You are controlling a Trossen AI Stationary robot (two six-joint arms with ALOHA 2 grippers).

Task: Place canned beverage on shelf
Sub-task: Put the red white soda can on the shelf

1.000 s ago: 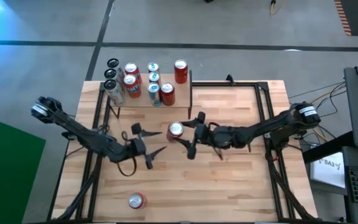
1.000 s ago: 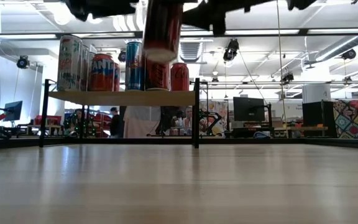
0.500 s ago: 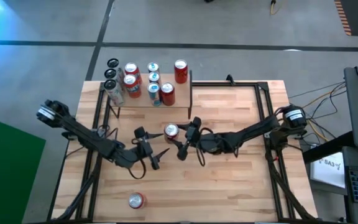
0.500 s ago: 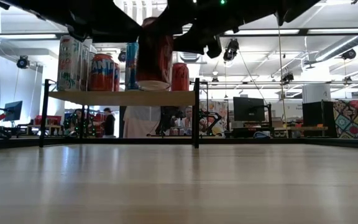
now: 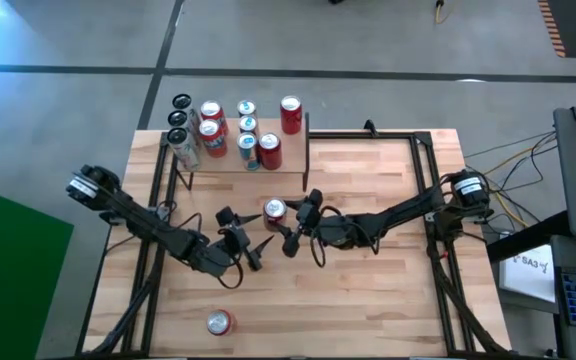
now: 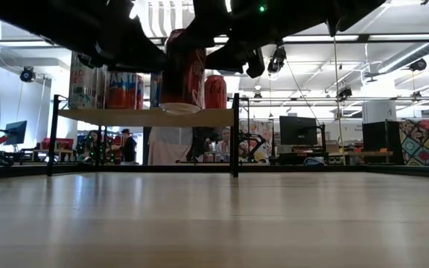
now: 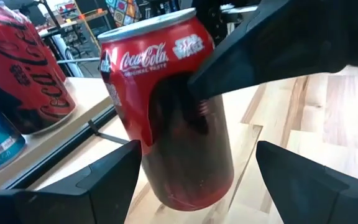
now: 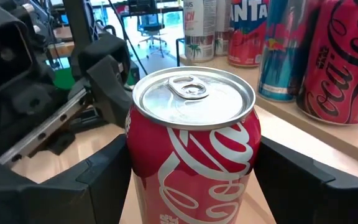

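My right pincer (image 5: 290, 222) clamps the upright red cola can (image 5: 275, 211) above the pale butcher-block counter (image 5: 388, 290), just before the small light-wood shelf (image 5: 288, 155) of cans; my left pincer (image 5: 245, 238) gapes beside it. Behind lies a bright workshop.

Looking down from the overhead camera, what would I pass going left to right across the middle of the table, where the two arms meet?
Left gripper, open and empty → red cola can, held off the table → right gripper, clamped on that can → right arm reaching back to the table's right edge.
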